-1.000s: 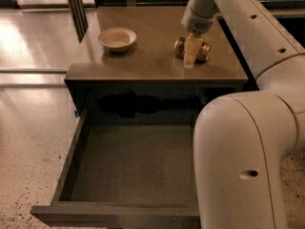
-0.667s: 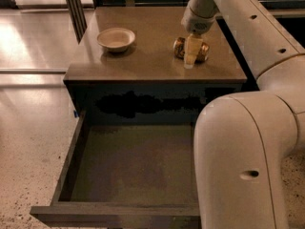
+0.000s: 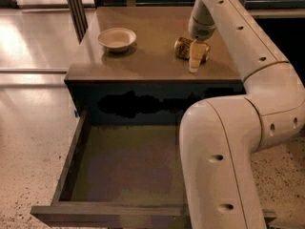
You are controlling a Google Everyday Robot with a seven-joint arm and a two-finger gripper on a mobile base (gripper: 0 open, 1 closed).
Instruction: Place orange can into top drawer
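Observation:
The orange can [image 3: 181, 47] lies on its side on the brown cabinet top [image 3: 152, 27], at the right. My gripper [image 3: 194, 57] comes down on it from above and stands over the can's right part, hiding some of it. The top drawer [image 3: 69, 168] is pulled out wide below the cabinet top, with dark walls and a bare olive-grey floor; nothing lies in it. My arm's big white segments cover the drawer's right side.
A round beige bowl [image 3: 117, 38] stands on the cabinet top at the left, apart from the can. Shiny pale floor lies to the left of the cabinet. A dark post [image 3: 75, 8] stands at the back left.

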